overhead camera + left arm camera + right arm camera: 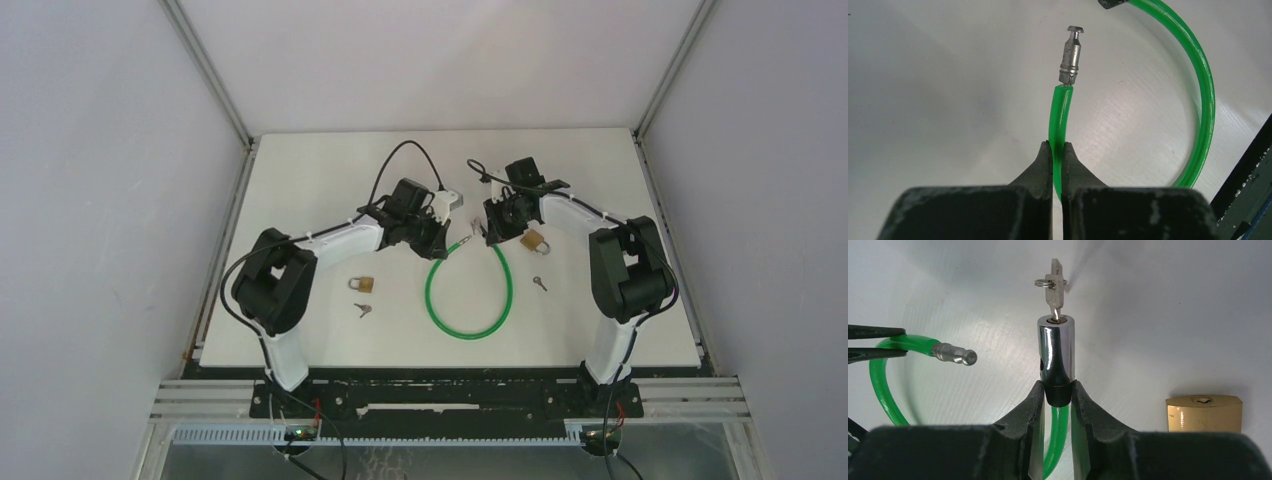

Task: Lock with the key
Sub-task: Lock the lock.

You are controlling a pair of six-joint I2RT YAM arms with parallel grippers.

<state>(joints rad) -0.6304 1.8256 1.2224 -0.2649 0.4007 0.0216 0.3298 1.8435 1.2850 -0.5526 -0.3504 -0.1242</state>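
The green cable lock (470,300) lay looped near the middle of the tabletop (300,180), its bend toward the near edge and both ends raised toward the centre. Its metal pin (1071,55) stood apart from the chrome barrel (1056,350), near it and pointing roughly at its side. A key (1054,290) sat in the barrel's top. The left gripper (1057,150) was clamped on the cable just behind the pin, and the right gripper (1056,387) was clamped on the barrel's dark base. The step in hand looked to be mating the two ends. The next move would call for lining the pin up with the barrel's side hole, pushing it home, then turning the key. A brass padlock (1204,412) lay just beside the barrel. A second padlock (362,284) with a loose key (362,310) and another loose key (540,283) lay nearer the near edge.
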